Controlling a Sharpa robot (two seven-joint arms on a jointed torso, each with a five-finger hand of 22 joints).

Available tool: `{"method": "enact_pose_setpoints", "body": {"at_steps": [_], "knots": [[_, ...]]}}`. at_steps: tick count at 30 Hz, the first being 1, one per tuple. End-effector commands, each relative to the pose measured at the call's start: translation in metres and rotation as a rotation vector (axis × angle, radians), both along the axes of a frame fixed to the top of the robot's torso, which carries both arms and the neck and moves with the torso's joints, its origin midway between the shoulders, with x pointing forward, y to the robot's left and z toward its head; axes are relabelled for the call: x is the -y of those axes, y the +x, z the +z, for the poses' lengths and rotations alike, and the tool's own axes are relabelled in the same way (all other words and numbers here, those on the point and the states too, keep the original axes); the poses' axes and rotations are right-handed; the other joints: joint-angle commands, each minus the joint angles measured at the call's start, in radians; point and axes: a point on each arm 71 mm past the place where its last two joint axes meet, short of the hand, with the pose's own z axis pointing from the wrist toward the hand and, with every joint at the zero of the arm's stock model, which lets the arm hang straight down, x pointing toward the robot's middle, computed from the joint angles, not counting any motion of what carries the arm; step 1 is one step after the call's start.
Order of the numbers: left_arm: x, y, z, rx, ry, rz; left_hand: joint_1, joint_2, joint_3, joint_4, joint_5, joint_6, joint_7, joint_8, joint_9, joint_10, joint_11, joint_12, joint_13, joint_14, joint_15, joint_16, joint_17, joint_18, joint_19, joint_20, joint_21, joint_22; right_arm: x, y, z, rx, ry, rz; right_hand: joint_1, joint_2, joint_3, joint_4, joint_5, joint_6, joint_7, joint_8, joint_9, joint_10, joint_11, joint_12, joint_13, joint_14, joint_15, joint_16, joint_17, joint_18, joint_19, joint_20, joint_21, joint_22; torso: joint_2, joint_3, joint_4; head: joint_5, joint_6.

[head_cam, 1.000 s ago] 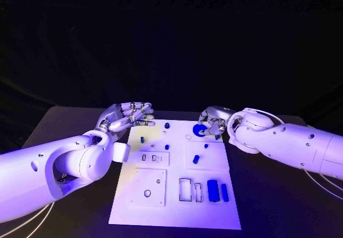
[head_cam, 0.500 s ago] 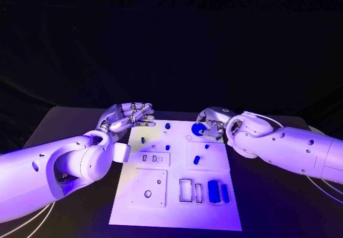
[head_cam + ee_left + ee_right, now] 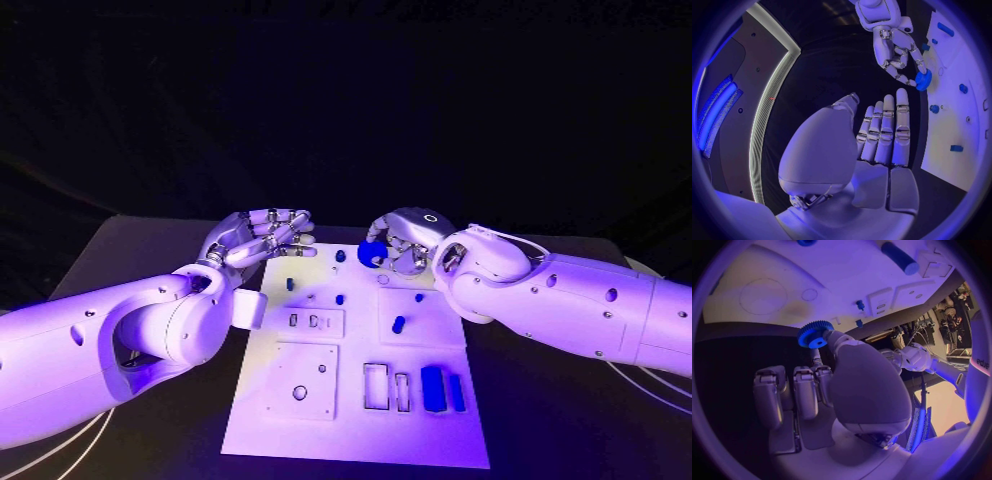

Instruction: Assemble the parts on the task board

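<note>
The white task board [image 3: 310, 420] lies in the middle of the black table. My right hand [image 3: 404, 238] hovers over the board's far edge and pinches a blue gear [image 3: 374, 252] between thumb and finger. The right wrist view shows the same gear [image 3: 814, 333] at my right hand's [image 3: 842, 385] fingertips, above the board [image 3: 767, 270]. My left hand [image 3: 267, 235] hangs over the board's far left corner, holding nothing. In the left wrist view its fingers [image 3: 882, 132] lie straight, with the gear [image 3: 923, 80] and the board [image 3: 954, 130] beyond them.
Several small blue parts sit on the board: a peg [image 3: 340, 256] near the far edge, an oblong piece [image 3: 397, 323] at the centre right, and two bars [image 3: 430, 385] at the near right beside open rectangular slots [image 3: 375, 385]. A blue cylinder [image 3: 899, 258] lies on the board.
My right hand has carried the gear to the left, from the board's far right part toward its far middle edge. My left hand has hardly moved.
</note>
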Motion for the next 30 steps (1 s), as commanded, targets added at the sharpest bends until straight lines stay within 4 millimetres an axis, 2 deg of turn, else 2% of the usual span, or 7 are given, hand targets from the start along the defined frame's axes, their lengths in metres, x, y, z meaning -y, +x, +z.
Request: {"method": "enact_pose_setpoints", "body": {"at_steps": [1,7,12,16,23,30], "knots": [[0.003,-0.001,0.001,0.005,-0.011,-0.021,0.000,0.007,0.005,0.001,-0.003,-0.005,0.008,-0.006,-0.001,-0.002,0.007,-0.005,0.001,0.001,0.005,-0.005,0.002,0.013,0.007,0.002,-0.002,-0.002,-0.011,0.000,0.003,0.070,-0.018,0.005,-0.010,0.002,0.006,0.000,-0.003,0.068,-0.046,0.028,0.132,0.012,-0.008,0.002,0.151,0.098,-0.007,0.006,0.233,-0.006,0.104,-0.009,0.004,0.263,0.001,-0.0015,0.0023,0.001,-0.003],[0.004,0.000,0.001,0.006,-0.011,-0.020,0.001,0.008,0.006,0.000,-0.003,-0.005,0.008,-0.007,-0.001,-0.002,0.007,-0.006,0.001,0.000,0.005,-0.005,0.002,0.013,0.008,0.002,-0.002,-0.002,-0.030,0.002,-0.002,0.069,-0.023,0.025,-0.016,-0.001,0.012,-0.001,-0.011,0.068,-0.047,0.029,0.132,0.013,-0.008,0.002,0.151,0.098,-0.008,0.005,0.232,-0.006,0.104,-0.009,0.004,0.263,0.002,-0.0005,0.0014,0.005,-0.004],[0.005,0.000,0.001,0.007,-0.012,-0.022,0.002,0.008,0.007,-0.001,-0.003,-0.005,0.007,-0.007,-0.001,-0.001,0.007,-0.006,0.001,0.000,0.005,-0.006,0.003,0.013,0.008,0.002,-0.002,-0.002,-0.046,0.002,-0.011,0.056,-0.031,0.044,-0.016,-0.001,0.012,-0.001,-0.011,0.068,-0.047,0.029,0.132,0.013,-0.008,0.002,0.151,0.098,-0.008,0.005,0.232,-0.006,0.104,-0.009,0.004,0.263,0.002,-0.0008,0.0036,0.005,-0.006],[0.006,0.000,0.001,0.007,-0.013,-0.023,0.002,0.008,0.007,-0.001,-0.003,-0.005,0.007,-0.007,-0.001,-0.001,0.007,-0.006,0.001,0.000,0.005,-0.006,0.003,0.013,0.008,0.002,-0.002,-0.002,-0.054,0.001,-0.018,0.044,-0.035,0.057,-0.019,-0.001,0.014,-0.001,-0.013,0.068,-0.047,0.029,0.133,0.013,-0.008,0.002,0.151,0.098,-0.008,0.005,0.232,-0.006,0.104,-0.009,0.004,0.263,0.002,-0.0001,0.0020,0.007,-0.006],[0.006,0.000,0.002,0.008,-0.013,-0.023,0.002,0.008,0.007,-0.001,-0.003,-0.005,0.007,-0.007,-0.001,-0.001,0.007,-0.006,0.001,0.000,0.005,-0.006,0.003,0.013,0.008,0.002,-0.002,-0.002,-0.060,0.000,-0.029,0.018,-0.048,0.062,-0.020,-0.001,0.015,-0.001,-0.014,0.068,-0.047,0.028,0.133,0.013,-0.008,0.002,0.151,0.098,-0.008,0.006,0.233,-0.006,0.104,-0.009,0.004,0.263,0.002,0.0012,-0.0015,0.010,-0.007],[0.006,0.000,0.001,0.007,-0.013,-0.023,0.003,0.008,0.007,-0.001,-0.003,-0.004,0.007,-0.007,-0.002,-0.001,0.007,-0.006,0.001,0.000,0.006,-0.007,0.003,0.013,0.008,0.002,-0.002,-0.002,-0.061,0.001,-0.034,0.002,-0.059,0.063,-0.028,-0.004,0.018,0.000,-0.019,0.067,-0.046,0.027,0.133,0.012,-0.008,0.001,0.150,0.098,-0.008,0.005,0.232,-0.006,0.104,-0.010,0.004,0.263,0.001,0.0016,-0.0010,0.012,-0.009]]}}
